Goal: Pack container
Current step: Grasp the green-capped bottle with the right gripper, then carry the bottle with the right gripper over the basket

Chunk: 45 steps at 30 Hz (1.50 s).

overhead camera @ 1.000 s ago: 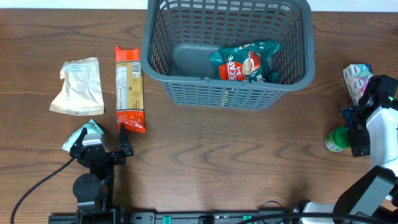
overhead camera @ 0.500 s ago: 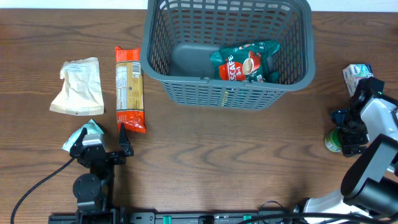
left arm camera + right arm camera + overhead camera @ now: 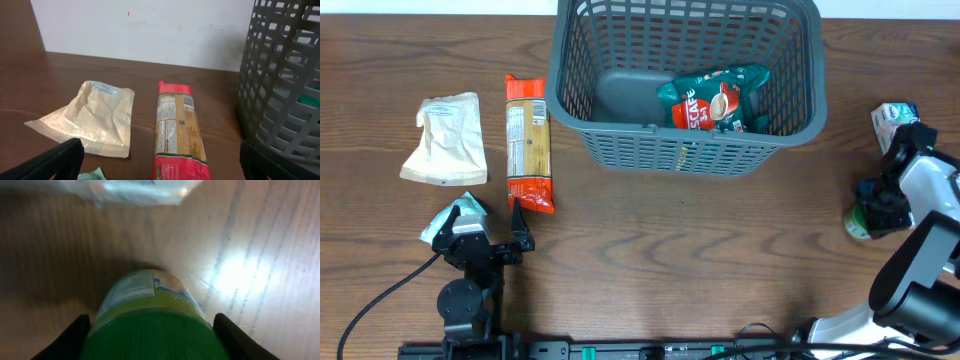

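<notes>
The container [image 3: 690,150], a dark grey lattice basket, stands at the back centre with a green coffee packet [image 3: 715,100] lying inside. A green-lidded jar [image 3: 855,222] stands at the right edge of the table. My right gripper [image 3: 870,210] is down over it, and in the right wrist view its fingers [image 3: 75,337] press both sides of the jar's lid [image 3: 150,330]. My left gripper [image 3: 482,235] rests open near the front left, with nothing between its fingers [image 3: 55,160].
A long red-and-tan snack packet [image 3: 528,140] and a beige pouch [image 3: 445,138] lie left of the basket. A small teal packet [image 3: 460,212] sits beside the left gripper. A white-and-teal packet [image 3: 892,118] lies behind the jar.
My right gripper shifted left onto the jar and its jaws closed in against the lid. The left arm and the other items have not moved.
</notes>
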Tool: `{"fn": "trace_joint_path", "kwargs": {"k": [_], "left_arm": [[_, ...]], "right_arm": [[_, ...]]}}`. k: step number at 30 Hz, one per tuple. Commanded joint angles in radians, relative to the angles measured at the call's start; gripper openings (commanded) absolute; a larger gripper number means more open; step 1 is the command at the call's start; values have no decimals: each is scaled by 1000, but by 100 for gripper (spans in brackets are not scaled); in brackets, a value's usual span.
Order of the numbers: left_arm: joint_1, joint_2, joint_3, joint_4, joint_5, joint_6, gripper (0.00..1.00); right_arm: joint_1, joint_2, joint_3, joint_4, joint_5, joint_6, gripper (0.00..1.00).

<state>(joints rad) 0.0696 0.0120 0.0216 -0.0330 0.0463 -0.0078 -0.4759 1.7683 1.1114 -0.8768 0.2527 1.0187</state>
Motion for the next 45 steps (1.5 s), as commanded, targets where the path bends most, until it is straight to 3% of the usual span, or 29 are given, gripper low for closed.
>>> {"fn": "trace_joint_path", "kwargs": {"k": [1, 3, 5, 19, 26, 32, 38, 45], "left_arm": [[3, -2, -18, -34, -9, -13, 98], [3, -2, -18, -34, -9, -13, 99], [3, -2, -18, -34, -9, -13, 99], [3, -2, -18, -34, -9, -13, 99], [3, -2, -18, -34, -9, -13, 99], [3, -2, -18, -34, -9, -13, 99], [3, -2, -18, -34, -9, -13, 98], [3, -2, -18, -34, -9, -13, 99]], "right_arm": [[-5, 21, -15, -6, 8, 5, 32], [-5, 21, -15, -5, 8, 5, 13], [-5, 21, -15, -5, 6, 5, 1], [13, -44, 64, 17, 1, -101, 1], [33, -152, 309, -59, -3, -171, 1], [81, -245, 544, -85, -69, -320, 1], [225, -322, 752, -77, -105, -533, 1], [513, -334, 883, -88, -106, -713, 1]]}}
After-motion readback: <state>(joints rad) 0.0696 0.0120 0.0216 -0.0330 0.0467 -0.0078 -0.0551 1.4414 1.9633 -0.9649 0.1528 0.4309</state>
